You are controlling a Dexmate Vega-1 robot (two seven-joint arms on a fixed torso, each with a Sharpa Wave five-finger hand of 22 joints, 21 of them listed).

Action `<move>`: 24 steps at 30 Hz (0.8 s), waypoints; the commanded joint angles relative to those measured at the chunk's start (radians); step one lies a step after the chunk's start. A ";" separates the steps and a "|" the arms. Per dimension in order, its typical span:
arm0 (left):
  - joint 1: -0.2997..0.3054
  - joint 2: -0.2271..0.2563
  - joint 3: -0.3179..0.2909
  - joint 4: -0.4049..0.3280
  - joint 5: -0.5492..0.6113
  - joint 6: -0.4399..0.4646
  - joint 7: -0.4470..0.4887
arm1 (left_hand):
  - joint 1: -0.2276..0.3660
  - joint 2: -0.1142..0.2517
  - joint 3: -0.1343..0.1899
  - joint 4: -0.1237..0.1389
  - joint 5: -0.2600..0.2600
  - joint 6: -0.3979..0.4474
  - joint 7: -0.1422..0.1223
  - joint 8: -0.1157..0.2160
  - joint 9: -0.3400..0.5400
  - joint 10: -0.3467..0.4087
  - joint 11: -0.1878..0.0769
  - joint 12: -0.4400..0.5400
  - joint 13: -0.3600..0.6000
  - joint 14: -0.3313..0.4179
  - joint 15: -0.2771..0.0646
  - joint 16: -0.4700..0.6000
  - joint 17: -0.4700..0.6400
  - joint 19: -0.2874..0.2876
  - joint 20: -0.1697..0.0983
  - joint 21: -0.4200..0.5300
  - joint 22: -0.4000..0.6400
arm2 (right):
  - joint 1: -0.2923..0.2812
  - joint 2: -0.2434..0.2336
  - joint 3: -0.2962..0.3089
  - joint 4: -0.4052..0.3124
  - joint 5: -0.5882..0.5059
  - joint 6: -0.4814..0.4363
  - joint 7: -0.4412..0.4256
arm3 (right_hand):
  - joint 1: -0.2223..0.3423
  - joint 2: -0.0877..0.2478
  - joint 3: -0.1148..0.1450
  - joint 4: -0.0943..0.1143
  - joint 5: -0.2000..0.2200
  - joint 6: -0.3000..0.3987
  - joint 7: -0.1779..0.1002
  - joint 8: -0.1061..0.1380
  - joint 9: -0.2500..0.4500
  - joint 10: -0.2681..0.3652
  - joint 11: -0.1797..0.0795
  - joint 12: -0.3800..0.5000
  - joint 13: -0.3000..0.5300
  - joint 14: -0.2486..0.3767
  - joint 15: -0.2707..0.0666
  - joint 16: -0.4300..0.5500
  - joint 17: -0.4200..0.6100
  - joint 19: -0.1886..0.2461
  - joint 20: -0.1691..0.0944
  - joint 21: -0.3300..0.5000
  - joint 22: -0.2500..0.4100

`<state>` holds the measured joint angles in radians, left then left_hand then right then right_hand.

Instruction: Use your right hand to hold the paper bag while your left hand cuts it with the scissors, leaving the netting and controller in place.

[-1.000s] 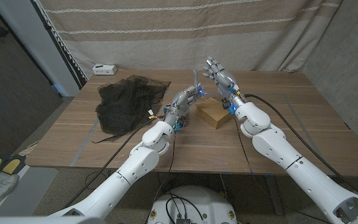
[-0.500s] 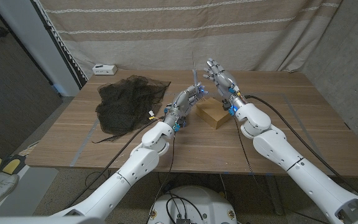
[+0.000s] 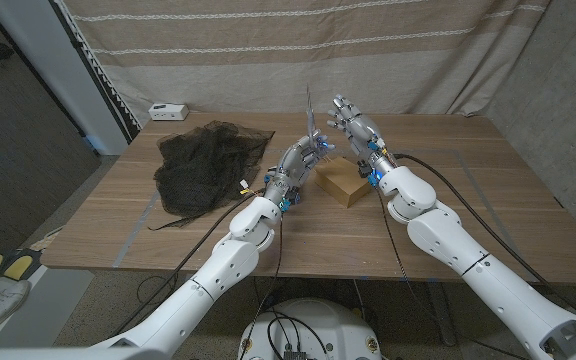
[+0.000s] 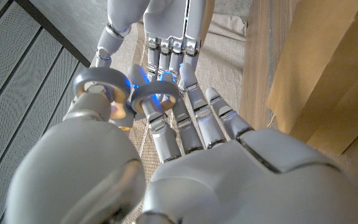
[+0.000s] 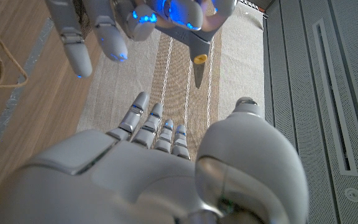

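Above the paper bag [image 3: 341, 182] at mid-table, the left hand [image 3: 298, 160] grips the scissors [image 3: 310, 122], blades pointing up. Just beside it, the right hand [image 3: 353, 123] hovers with fingers spread, grasping nothing. Unheld, the bag could slide under a cut; the blades may strike the right fingers.

The right robot hand [image 5: 166, 168] reaches fingers apart toward a striped curtain [image 5: 185, 68]. Facing it, the left robot hand [image 5: 104, 25] grips scissors [image 5: 188, 31], above the wooden table [image 5: 23, 93].
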<state>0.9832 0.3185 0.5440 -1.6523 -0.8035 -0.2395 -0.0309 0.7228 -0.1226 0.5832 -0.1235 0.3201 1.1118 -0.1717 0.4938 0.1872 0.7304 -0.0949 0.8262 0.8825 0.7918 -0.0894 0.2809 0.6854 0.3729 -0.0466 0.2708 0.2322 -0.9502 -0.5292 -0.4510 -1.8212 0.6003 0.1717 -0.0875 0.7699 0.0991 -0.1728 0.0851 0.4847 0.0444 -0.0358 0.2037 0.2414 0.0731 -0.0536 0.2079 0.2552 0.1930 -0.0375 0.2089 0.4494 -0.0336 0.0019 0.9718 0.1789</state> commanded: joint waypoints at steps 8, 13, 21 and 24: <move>-0.014 0.005 -0.003 0.027 -0.053 0.020 -0.079 | -0.052 -0.019 0.003 0.040 0.052 -0.074 -0.043 -0.109 -0.002 0.079 -0.118 -0.126 -0.165 -0.029 -0.136 -0.060 -0.016 0.002 -0.020 0.001 0.001 | 0.011 0.013 -0.010 0.013 0.001 -0.008 -0.004 | -0.007 0.002 -0.008 -0.007 0.002 0.003 0.002 0.007 0.002 0.005 0.002 0.013 0.001 0.014 -0.050 0.004 -0.003 0.010 -0.004 -0.008 0.003; -0.018 0.013 -0.003 0.027 -0.052 0.028 -0.086 | -0.068 -0.010 0.015 0.053 0.056 -0.061 -0.042 -0.131 -0.001 0.051 -0.118 -0.190 -0.233 -0.068 -0.135 -0.086 -0.039 -0.004 -0.016 0.002 0.001 | 0.016 0.016 -0.014 0.020 -0.003 -0.005 -0.001 | -0.008 0.003 -0.009 -0.008 0.002 0.005 0.003 0.008 0.001 0.004 0.001 0.014 0.001 0.014 -0.049 0.004 -0.006 0.011 -0.005 -0.010 0.003; -0.016 0.019 -0.005 0.010 -0.055 0.059 -0.055 | -0.066 0.005 0.028 0.059 0.059 -0.015 -0.037 -0.125 -0.002 0.051 -0.118 -0.217 -0.265 -0.078 -0.136 -0.089 -0.051 -0.004 -0.015 0.004 0.001 | 0.018 0.019 -0.015 0.021 -0.006 -0.005 -0.005 | -0.008 0.005 -0.009 -0.010 0.002 0.005 0.004 0.009 0.000 0.002 -0.002 0.015 0.000 0.014 -0.049 0.005 -0.010 0.012 -0.004 -0.013 0.003; -0.015 0.019 -0.005 0.004 -0.051 0.064 -0.041 | -0.061 0.008 0.036 0.058 0.060 0.005 -0.039 -0.123 -0.002 0.060 -0.118 -0.228 -0.281 -0.072 -0.136 -0.086 -0.057 -0.002 -0.017 0.006 0.000 | 0.018 0.019 -0.015 0.020 -0.008 -0.005 -0.007 | -0.008 0.005 -0.009 -0.011 0.002 0.003 0.002 0.009 0.000 0.003 0.000 0.016 -0.001 0.014 -0.049 0.004 -0.011 0.013 -0.004 -0.014 0.003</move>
<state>0.9687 0.3316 0.5403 -1.6320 -0.8546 -0.1985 -0.0972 0.6488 -0.1319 0.6079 -0.0631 0.3706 1.1025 -0.2087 0.3663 0.1841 0.7317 -0.1644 0.6023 0.6078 0.7199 -0.0713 0.1937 0.6298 0.3729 -0.0466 0.2708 0.2324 -0.9354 -0.5133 -0.4631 -1.8038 0.5984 0.1663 -0.0909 0.7660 0.1029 -0.1804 0.0774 0.4847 0.0444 -0.0359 0.2075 0.2416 0.0731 -0.0536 0.2153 0.2553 0.1983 -0.0429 0.2089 0.4363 -0.0246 0.0000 0.9641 0.1789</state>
